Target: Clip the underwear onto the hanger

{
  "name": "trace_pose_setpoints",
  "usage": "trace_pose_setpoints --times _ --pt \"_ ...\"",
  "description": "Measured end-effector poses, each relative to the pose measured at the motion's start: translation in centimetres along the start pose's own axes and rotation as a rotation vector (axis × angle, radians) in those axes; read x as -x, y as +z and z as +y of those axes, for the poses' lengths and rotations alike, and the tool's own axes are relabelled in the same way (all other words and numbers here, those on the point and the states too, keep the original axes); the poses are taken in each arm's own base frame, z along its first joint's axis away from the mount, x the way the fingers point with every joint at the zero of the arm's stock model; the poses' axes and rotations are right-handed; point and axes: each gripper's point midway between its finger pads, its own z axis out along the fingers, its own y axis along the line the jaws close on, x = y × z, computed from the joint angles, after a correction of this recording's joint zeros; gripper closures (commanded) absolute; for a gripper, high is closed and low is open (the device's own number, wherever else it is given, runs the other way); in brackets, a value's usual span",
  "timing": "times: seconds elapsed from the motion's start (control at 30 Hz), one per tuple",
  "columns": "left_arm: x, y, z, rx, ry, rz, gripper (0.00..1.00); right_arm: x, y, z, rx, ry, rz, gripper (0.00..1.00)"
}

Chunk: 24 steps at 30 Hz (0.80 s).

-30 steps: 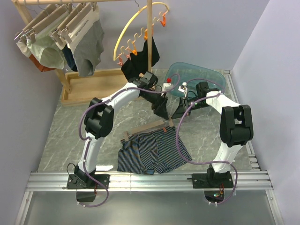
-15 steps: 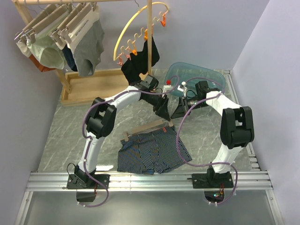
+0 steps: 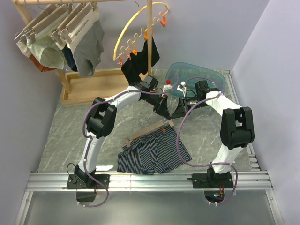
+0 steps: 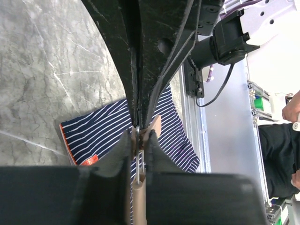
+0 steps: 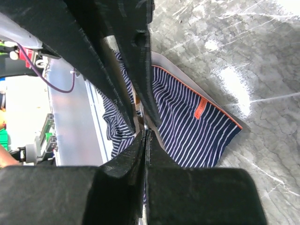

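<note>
Closing on the hanger's metal, my left claw [image 4: 139, 142] has just gone from spread wide to a pinch.

Left to right from above:

- **Rack:** A wooden rack [image 3: 93, 82] of hung garments stands at ten o'clock on the table [image 3: 61, 131].
- **Left claw:** My left arm arcs across to the middle. There, in its wrist view, the claw pinches the hanger [image 3: 149, 131] at a metal fitting beside the pale bar.
- **Hanger and underwear:** At seven o'clock from that grip the bar slants across the grey marble, shifted a little from a second ago. The underwear [image 3: 152, 157], navy with pale stripes, lies along and below the bar toward the arms' bases. It is now rucked up at its left side, where it lay flat before.
- **Clips:** Cloth moving with the bar suggests at least one clip already bites the waistband, and the view from above shows a tan clip at each end of the bar.
- **Right claw:** At three o'clock from my left claw and nearly touching it, my right claw [image 5: 145, 136] is pressed together, as it was. Whether a wire sits between its tips I cannot tell.
- **Tub:** A blue tub [image 3: 206, 77] sits behind at one o'clock.

With both claws gathered at the hanger, I judge the next job is raising it to test that the clips hold.
</note>
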Motion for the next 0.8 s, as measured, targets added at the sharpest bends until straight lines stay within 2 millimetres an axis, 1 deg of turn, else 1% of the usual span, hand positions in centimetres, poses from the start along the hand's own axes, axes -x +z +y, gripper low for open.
trace_pose_setpoints --times 0.13,0.17,0.23,0.27,0.3,0.4,0.5,0.57,0.67,0.73,0.8 --pt "0.0 -0.1 -0.1 -0.008 0.004 -0.001 1.0 0.0 0.0 -0.1 -0.004 -0.001 0.001 1.0" --pt "0.0 -0.1 -0.1 -0.009 0.007 -0.001 1.0 0.0 0.0 -0.1 -0.004 -0.001 0.001 0.97" --pt "-0.1 -0.1 -0.1 -0.012 0.016 0.0 1.0 0.0 0.1 0.0 -0.005 0.002 0.003 0.87" --pt "-0.2 -0.1 -0.1 -0.013 0.02 0.001 1.0 -0.1 0.1 -0.1 -0.007 0.008 0.005 0.76" --pt "-0.2 -0.1 -0.1 -0.013 0.023 0.003 1.0 -0.1 0.1 -0.1 -0.01 0.014 0.006 0.72" --pt "-0.7 -0.2 -0.1 -0.015 0.021 0.015 1.0 0.1 0.0 -0.5 -0.039 0.028 0.003 0.71" --pt "-1.3 -0.3 0.1 -0.014 0.014 0.026 1.0 0.4 -0.7 -1.6 -0.091 0.055 -0.023 0.71" --pt "-1.6 -0.3 0.4 -0.012 0.008 0.033 1.0 0.4 -1.4 -2.6 -0.141 0.083 -0.046 0.65" --pt "-1.9 -0.6 0.5 -0.008 -0.001 0.038 1.0 -0.3 -2.0 -4.3 -0.222 0.125 -0.059 0.62" --pt "-1.8 -0.7 0.5 -0.008 0.004 0.038 1.0 -1.1 -1.7 -5.2 -0.267 0.154 -0.044 0.6" --pt "-1.7 -0.9 0.6 -0.006 0.009 0.036 1.0 -1.7 -1.2 -5.6 -0.295 0.174 -0.022 0.58"
